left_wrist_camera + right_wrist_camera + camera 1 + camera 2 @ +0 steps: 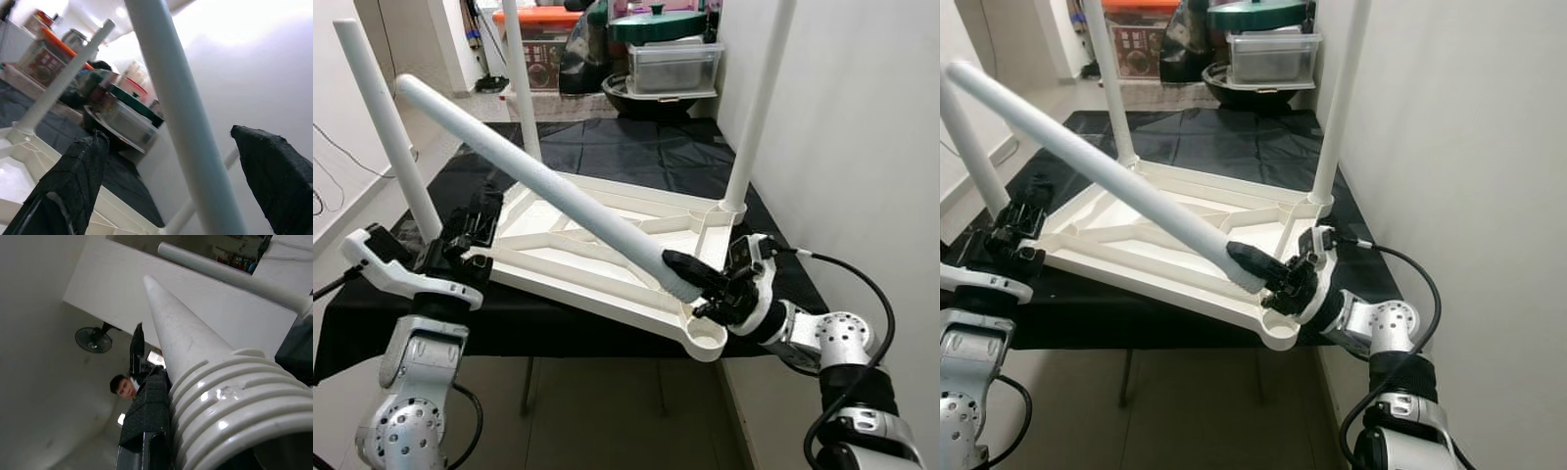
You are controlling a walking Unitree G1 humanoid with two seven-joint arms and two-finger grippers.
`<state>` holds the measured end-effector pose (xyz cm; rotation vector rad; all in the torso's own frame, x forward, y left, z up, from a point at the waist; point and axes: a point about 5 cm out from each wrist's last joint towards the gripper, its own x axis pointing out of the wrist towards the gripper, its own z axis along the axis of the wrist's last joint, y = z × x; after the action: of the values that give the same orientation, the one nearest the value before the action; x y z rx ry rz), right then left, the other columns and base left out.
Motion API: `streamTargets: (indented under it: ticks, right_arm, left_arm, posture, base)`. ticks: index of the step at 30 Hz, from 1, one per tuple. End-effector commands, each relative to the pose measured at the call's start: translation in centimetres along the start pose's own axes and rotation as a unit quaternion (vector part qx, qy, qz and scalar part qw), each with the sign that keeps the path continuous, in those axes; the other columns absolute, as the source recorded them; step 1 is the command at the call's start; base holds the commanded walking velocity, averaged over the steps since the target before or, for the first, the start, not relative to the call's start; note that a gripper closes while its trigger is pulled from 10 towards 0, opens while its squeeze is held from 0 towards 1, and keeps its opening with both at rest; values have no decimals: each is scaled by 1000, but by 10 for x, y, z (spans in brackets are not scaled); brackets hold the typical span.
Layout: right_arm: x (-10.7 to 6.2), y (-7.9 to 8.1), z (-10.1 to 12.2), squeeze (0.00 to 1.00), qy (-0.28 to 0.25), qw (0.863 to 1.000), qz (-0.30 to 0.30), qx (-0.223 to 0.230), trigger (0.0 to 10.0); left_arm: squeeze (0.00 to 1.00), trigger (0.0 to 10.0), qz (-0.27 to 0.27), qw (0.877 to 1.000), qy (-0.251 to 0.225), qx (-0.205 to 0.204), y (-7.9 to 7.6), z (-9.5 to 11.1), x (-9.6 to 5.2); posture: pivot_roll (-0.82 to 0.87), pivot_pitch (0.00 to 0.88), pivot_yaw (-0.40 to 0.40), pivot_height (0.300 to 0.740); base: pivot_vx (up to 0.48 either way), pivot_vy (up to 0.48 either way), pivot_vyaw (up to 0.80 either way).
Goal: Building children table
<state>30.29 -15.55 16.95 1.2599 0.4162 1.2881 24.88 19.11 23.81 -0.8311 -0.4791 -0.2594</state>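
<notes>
1. The white table panel (607, 257) lies upside down on a black-covered tabletop (636, 147), its near edge jutting out past the tabletop's. Its near right corner socket (707, 338) is vacant.
2. The right gripper (705, 286) has its jaws closed on the loose leg (533, 176) near the threaded end. That leg slants up and away to the robot's left, and its threads hang just above the vacant socket, not yet seated.
3. The left gripper (470, 233) sits at the panel's near left corner. In the left wrist view its fingers (68, 188) stand wide apart on either side of the loose leg (386, 127), with a gap on both sides, so it holds nothing.
4. Risk: the loose leg is far from upright. Turned in at this slant, I judge the threads would cross or skip.
5. Risk: the grip is at one end of a long leg, so its weight may swing it in the jaws.
6. Risk: with the panel jutting out and not clamped, pushing down could slide it off the tabletop's near edge.
7. Count: four legs, three standing in corners and one loose; one panel; one vacant socket.
8. A person (124, 387) appears small in the right wrist view.
</notes>
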Motion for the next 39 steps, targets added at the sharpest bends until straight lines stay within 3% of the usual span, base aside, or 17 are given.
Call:
streamTargets:
  ticks: [1,17,18,19,20,21,23,24,25,27,28,39]
  right_arm:
    - [1,4,-5,0,17,1000,16,1,0]
    - [2,5,-26,0,81,996,18,13,0]
    - [2,5,-28,0,87,996,19,13,0]
    - [2,6,-28,0,89,996,23,14,0]
    - [2,6,-28,0,89,996,23,14,0]
    - [2,6,-28,0,90,996,24,13,0]
    - [1,7,-29,0,91,995,24,13,0]
    - [1,7,-30,0,95,995,23,12,0]
    - [1,6,-31,0,97,995,22,13,0]
    - [0,6,-32,0,100,995,21,13,0]
    - [0,6,-33,0,102,995,20,12,0]
    - [-1,4,-34,0,104,994,14,3,0]
  left_arm:
    - [0,10000,-7,1000,6,-5,-1,2,-1]
    - [0,10000,-42,998,16,-33,-11,2,-1]
    - [0,9373,-43,998,15,-35,-11,3,-1]
    - [0,7686,-43,998,13,-38,-11,4,-2]
    - [0,7686,-43,998,13,-38,-11,4,-2]
    - [0,1569,-42,998,10,-41,-10,5,-2]
    - [0,1569,-42,998,9,-43,-10,5,-3]
    - [0,3098,-43,998,9,-44,-10,6,-3]
    - [0,3922,-45,998,8,-44,-10,7,-4]
    - [0,3922,-47,998,7,-44,-11,8,-4]
    - [0,0,-45,998,3,-45,-10,9,-4]
    - [0,0,-42,998,-4,-48,-8,11,-4]
  posture:
    - [-31,0,-4,740]
    - [-32,0,-8,740]
    - [-32,0,-8,740]
    - [-32,0,-8,740]
    - [-32,0,-8,740]
    - [-33,0,-9,740]
    - [-33,0,-9,740]
    - [-33,0,-9,740]
    - [-33,0,-9,740]
    - [-33,0,-9,740]
    - [-33,0,-9,740]
    - [-34,0,-15,740]
  base:
    - [0,0,0]
    - [0,0,0]
    - [0,0,0]
    - [0,0,0]
    - [0,0,0]
    - [0,0,0]
    - [0,0,0]
    - [0,0,0]
    - [0,0,0]
    - [0,0,0]
    - [0,0,0]
    - [0,0,0]
